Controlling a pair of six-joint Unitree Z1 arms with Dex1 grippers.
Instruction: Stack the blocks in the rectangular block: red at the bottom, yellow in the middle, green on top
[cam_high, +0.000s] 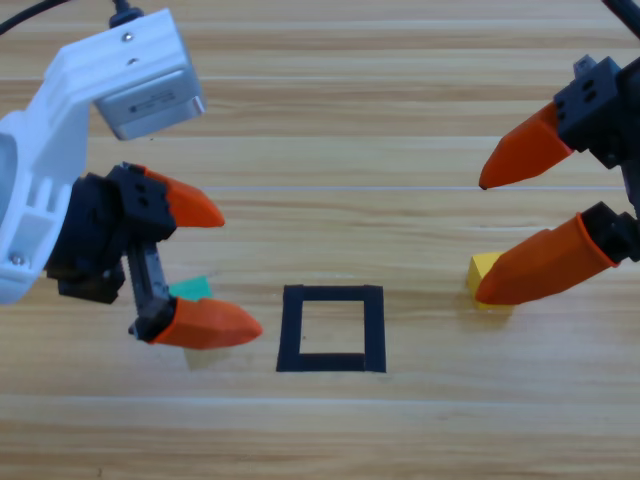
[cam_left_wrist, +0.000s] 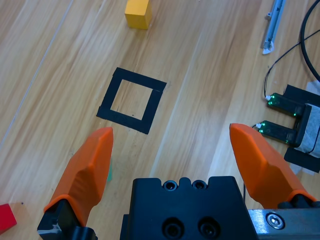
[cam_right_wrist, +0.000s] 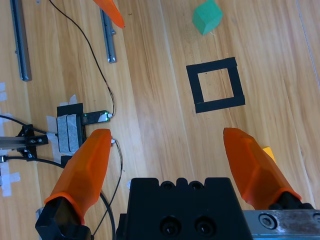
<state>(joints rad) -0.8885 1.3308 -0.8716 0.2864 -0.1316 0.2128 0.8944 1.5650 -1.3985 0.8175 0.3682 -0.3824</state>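
2 open grippers: left gripper, right gripper, 3 cubes: green, yellow, red, 1 tape rectangle

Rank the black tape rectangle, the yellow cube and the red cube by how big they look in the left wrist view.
1. black tape rectangle
2. yellow cube
3. red cube, unsure: the picture's edge cuts it off, so only a corner shows.

Each gripper carries two smooth, pointed orange jaws on a boxy black body. The left gripper shows black hinge blocks with small screw holes. The right gripper looks the same. In both wrist views, round recessed bolts dot the black housing.
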